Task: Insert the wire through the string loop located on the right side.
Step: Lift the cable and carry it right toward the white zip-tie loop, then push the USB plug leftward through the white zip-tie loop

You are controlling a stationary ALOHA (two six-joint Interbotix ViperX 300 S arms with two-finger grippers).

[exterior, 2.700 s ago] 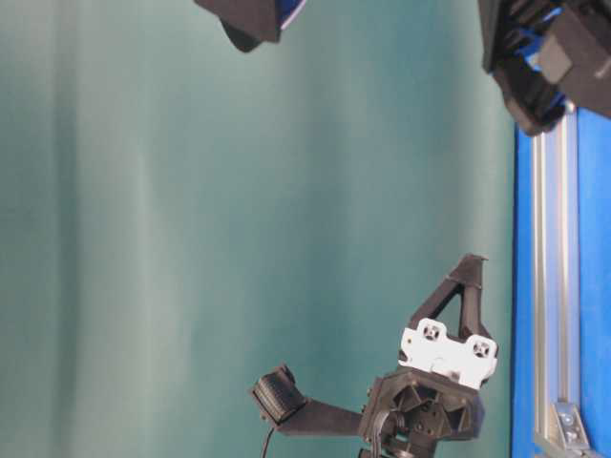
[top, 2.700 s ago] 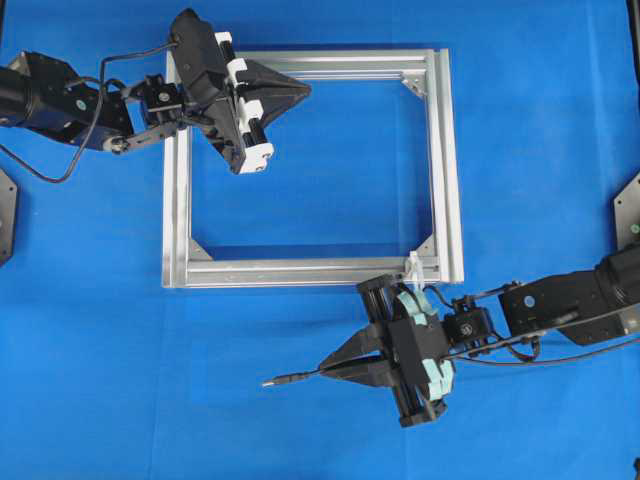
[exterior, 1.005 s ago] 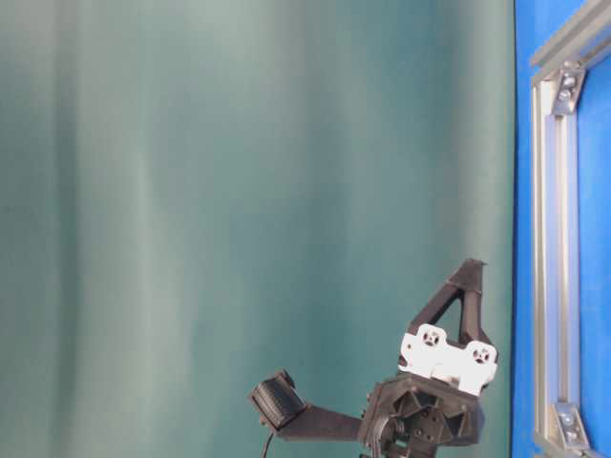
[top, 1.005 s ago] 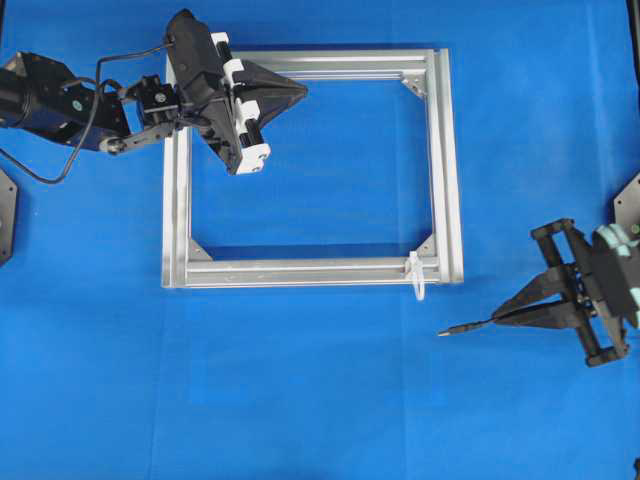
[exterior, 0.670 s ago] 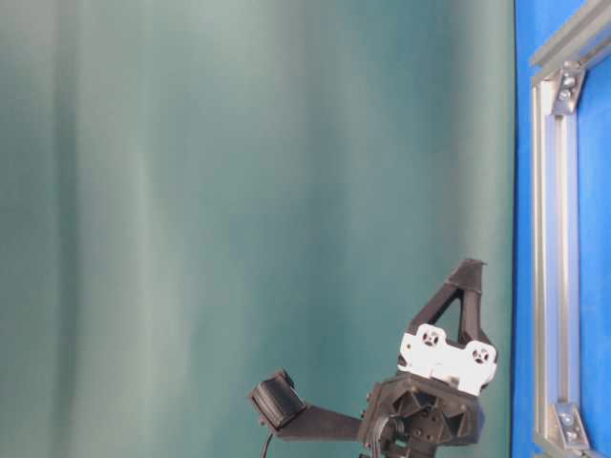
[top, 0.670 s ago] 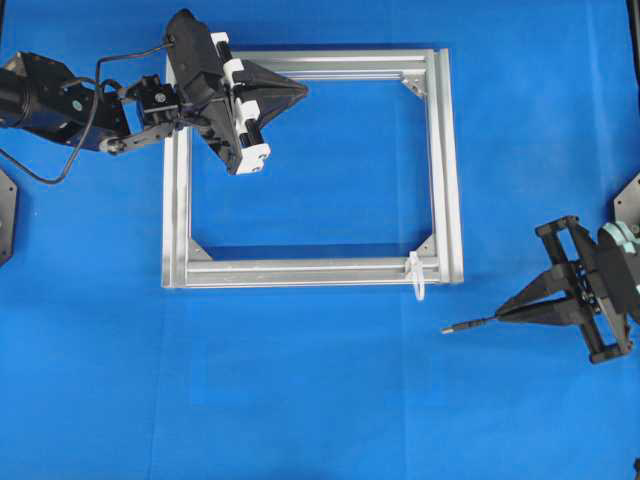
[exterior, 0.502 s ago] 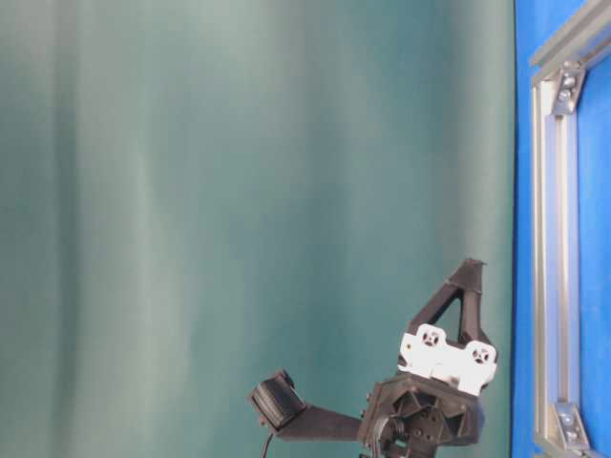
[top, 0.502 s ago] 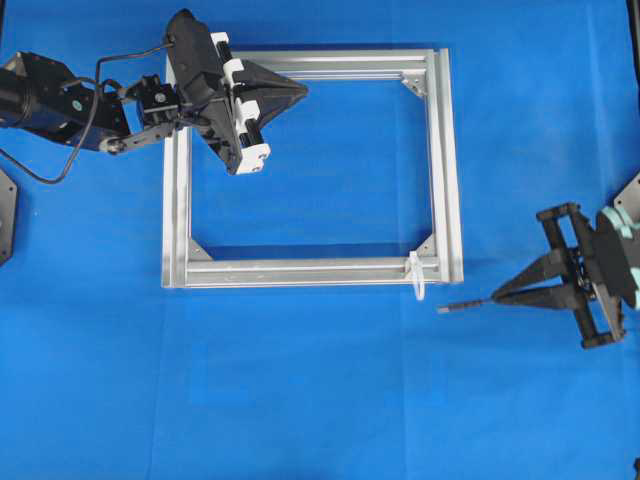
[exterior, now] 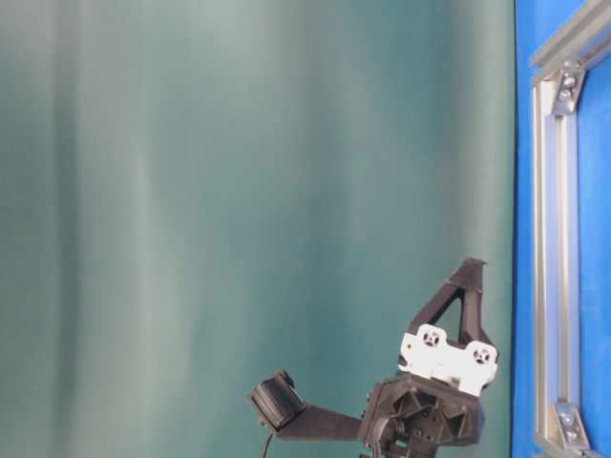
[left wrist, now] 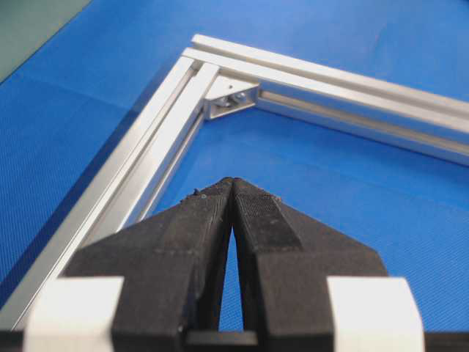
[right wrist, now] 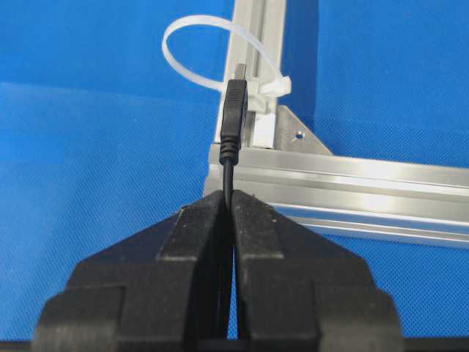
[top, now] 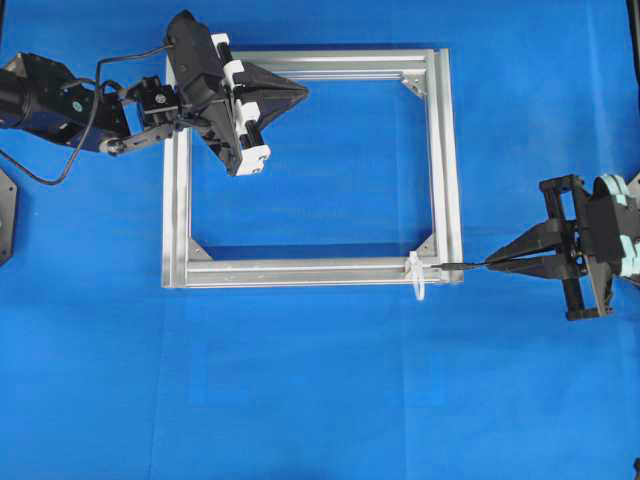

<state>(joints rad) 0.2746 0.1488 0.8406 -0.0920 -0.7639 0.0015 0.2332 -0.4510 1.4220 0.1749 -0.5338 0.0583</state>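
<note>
My right gripper [top: 492,265] is shut on the thin black wire [top: 462,266] and holds it level, pointing left. The wire's plug tip [top: 442,267] lies over the silver frame's [top: 449,160] bottom right corner, just right of the whitish string loop [top: 417,277]. In the right wrist view the plug [right wrist: 234,110] stands out ahead of the shut right gripper [right wrist: 232,195]. It lines up with the string loop's fastening [right wrist: 272,87], and the loop's opening curves off to the left. My left gripper [top: 304,92] hangs shut and empty over the frame's top left part.
The square aluminium frame [left wrist: 154,154] lies flat on the blue mat, with corner brackets [left wrist: 229,97] inside it. In the table-level view the left gripper [exterior: 471,266] stands beside the frame bar [exterior: 557,239]. Arm cables trail at the far left [top: 50,175].
My right gripper has moved up toward the frame and turned level, bringing the plug tip from below and right of the loop up to the frame corner beside it. The left arm is unmoved.
</note>
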